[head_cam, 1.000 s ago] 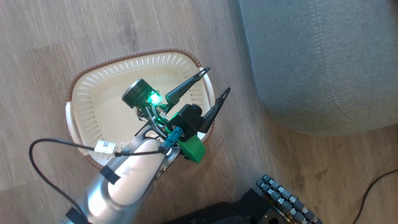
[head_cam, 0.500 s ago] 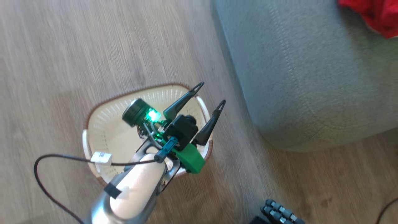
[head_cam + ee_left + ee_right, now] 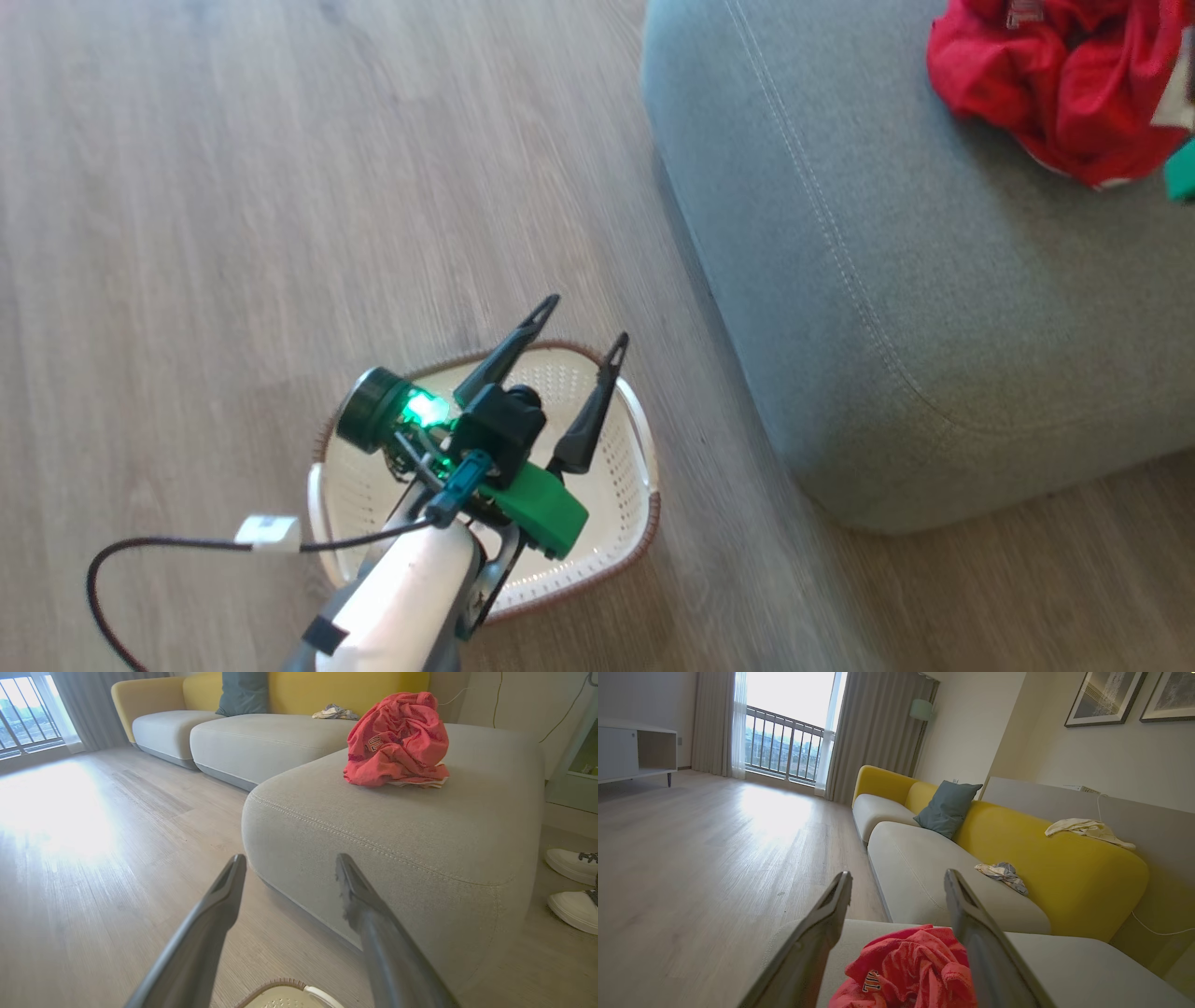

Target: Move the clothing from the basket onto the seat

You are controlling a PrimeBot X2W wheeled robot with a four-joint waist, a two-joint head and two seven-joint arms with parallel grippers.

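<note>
The clothing (image 3: 1064, 84) lies as one red heap at the upper right of the head view, on the seat (image 3: 887, 280). The basket (image 3: 627, 457), lower centre, looks empty where visible. The left gripper (image 3: 586, 319) hovers over it, fingers wide apart, holding nothing. The right gripper (image 3: 899, 873), above the heap, is equally spread and empty. Probably only a basket check remains; lift the right arm straight, dragging no cloth. One heap, one basket, one seat, two grippers.

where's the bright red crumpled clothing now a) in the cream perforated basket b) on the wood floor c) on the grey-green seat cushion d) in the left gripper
c: the bright red crumpled clothing lies heaped on the grey-green upholstered seat cushion, apart from the cream perforated plastic basket on the floor.
</note>
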